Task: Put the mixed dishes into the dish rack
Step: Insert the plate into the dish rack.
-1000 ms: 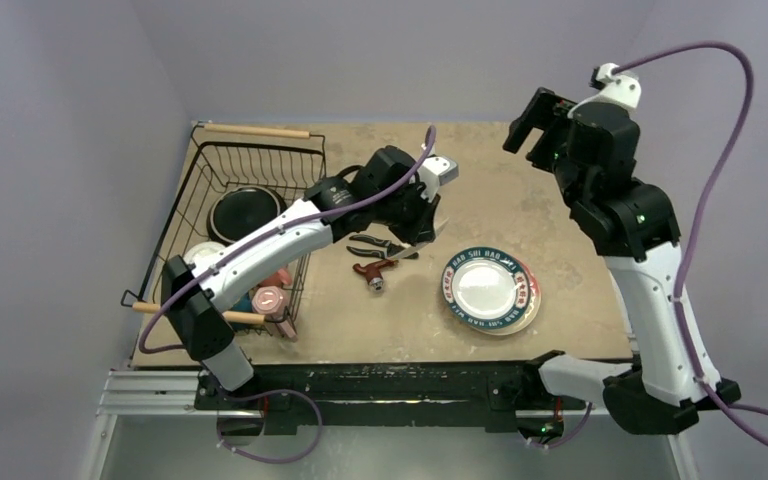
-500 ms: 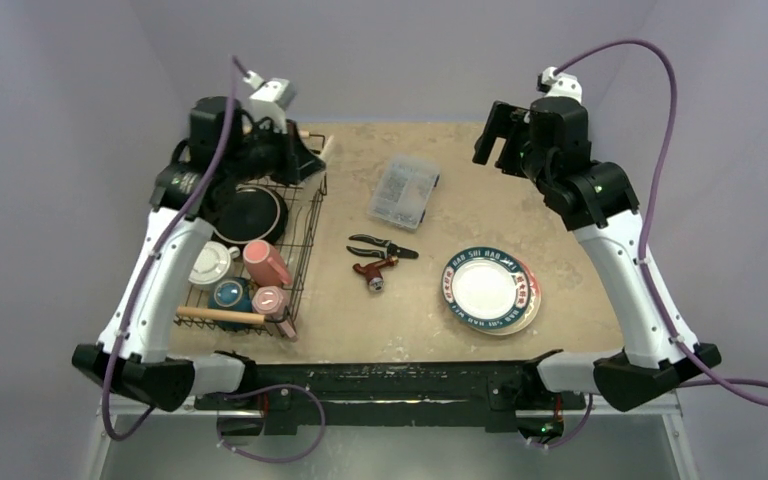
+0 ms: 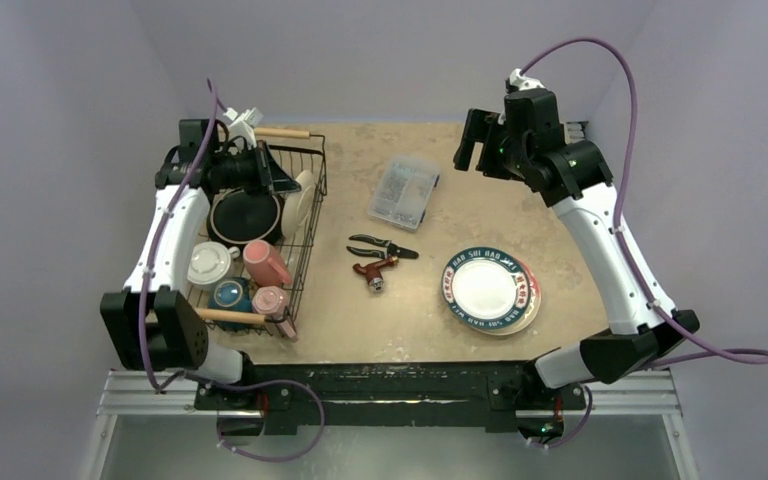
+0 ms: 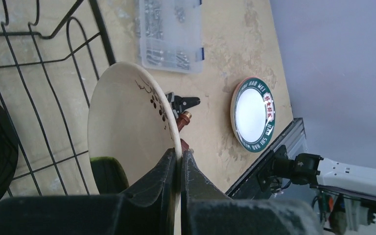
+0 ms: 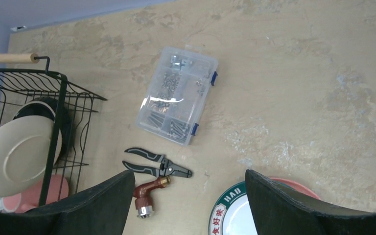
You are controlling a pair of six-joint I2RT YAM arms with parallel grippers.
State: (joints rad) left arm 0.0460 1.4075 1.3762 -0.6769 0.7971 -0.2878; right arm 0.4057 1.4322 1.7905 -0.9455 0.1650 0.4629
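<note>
The left pincer (image 4: 180, 157) is pressed together on the rim of one cream plate (image 4: 127, 129). It holds the plate on edge inside the far right corner of the dish rack (image 3: 312, 262), just beside the rack's right wall. The plate's broad faces turn left and right, and seen from above its long axis runs far to near, along that wall. Whether its lower edge touches the rack's floor cannot be told.

The rack lies at the left of the desk (image 3: 480, 210), its long axis far to near, with two wooden handles (image 3: 280, 132), one at the far end and one at the near end. Five more pieces sit in it:
- One dark round dish (image 3: 245, 215), just left of the held plate.
- One white cup (image 3: 208, 265).
- Two pink mugs (image 3: 265, 262).
- One small teal dish (image 3: 230, 295), near the near handle.

Two plates lie flat and stacked at the near right of the desk, a teal-rimmed plate (image 3: 487, 288) on top of a red-rimmed plate (image 3: 533, 290).

In the middle of the desk are one clear box (image 3: 403, 190), one pair of black pliers (image 3: 382, 245) and one red tool (image 3: 375, 272).

The right pincer (image 3: 471, 143) hangs above the far right of the desk, spread wide and holding nothing.
</note>
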